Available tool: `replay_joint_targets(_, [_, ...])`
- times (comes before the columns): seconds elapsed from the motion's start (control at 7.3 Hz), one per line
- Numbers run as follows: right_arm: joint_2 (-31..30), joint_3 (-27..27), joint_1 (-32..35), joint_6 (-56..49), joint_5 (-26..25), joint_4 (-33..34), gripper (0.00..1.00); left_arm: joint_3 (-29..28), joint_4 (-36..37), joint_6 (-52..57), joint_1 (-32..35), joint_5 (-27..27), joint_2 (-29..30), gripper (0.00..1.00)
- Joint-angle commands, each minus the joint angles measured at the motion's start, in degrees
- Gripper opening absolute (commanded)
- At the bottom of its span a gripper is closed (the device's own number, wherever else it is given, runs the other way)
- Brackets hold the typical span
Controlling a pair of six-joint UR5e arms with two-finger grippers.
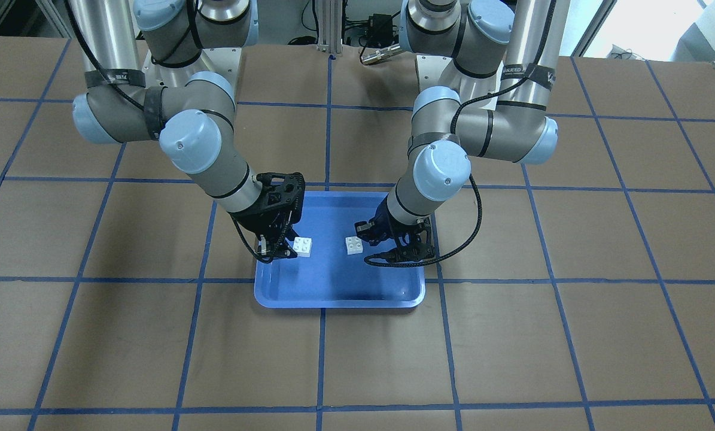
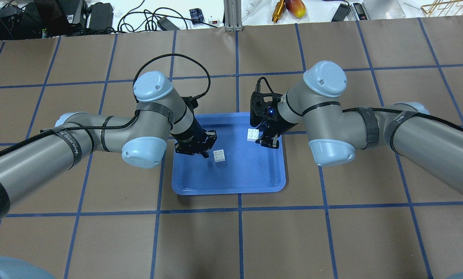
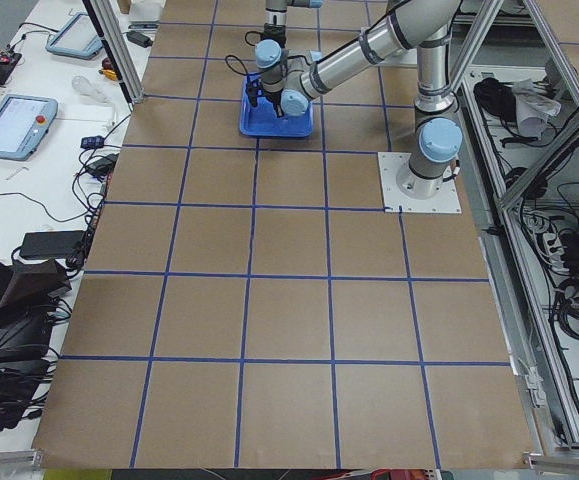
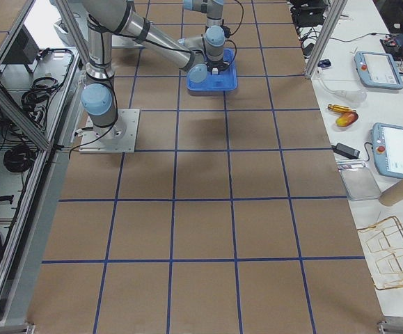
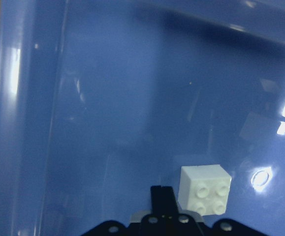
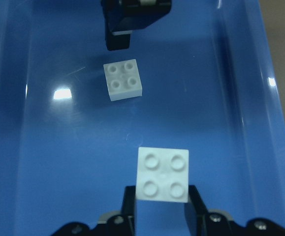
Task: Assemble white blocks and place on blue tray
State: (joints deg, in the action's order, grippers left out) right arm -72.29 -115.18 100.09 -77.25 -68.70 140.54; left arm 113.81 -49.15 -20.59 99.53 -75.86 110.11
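The blue tray (image 1: 339,293) (image 2: 231,182) lies mid-table. My right gripper (image 2: 260,138) (image 1: 290,248) is shut on one white block (image 2: 253,134) (image 6: 163,174), studs up, gripped by its near edge just over the tray floor. The other white block (image 2: 219,155) (image 1: 353,245) (image 6: 123,79) lies loose on the tray, studs up. My left gripper (image 2: 205,152) (image 5: 162,196) hangs close beside it with its fingers together and nothing between them. The two blocks are apart, with a short gap of tray floor between them.
Brown paper with blue tape lines (image 2: 239,240) covers the table around the tray. Cables, tools and a piece of fruit (image 2: 296,7) lie along the far edge beyond the paper. Both arms lean in over the tray's far half.
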Motion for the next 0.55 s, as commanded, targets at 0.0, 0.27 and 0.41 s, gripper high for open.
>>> replay_joint_targets(0.0, [1.53,0.04,1.24,-0.09,0.05,0.09,0.00,0.18,1.15,0.55,0.57,0.01,0.10,0.00])
replay_joint_targets(0.27, [3.38,0.04,1.42,-0.35,1.79,0.26,0.00,0.27,1.16,0.29,0.75,0.01,0.45,0.00])
replay_joint_targets(0.41, [3.73,0.04,1.42,-0.27,2.33,0.78,0.00,0.27,1.16,0.29,0.75,0.01,0.45,0.00])
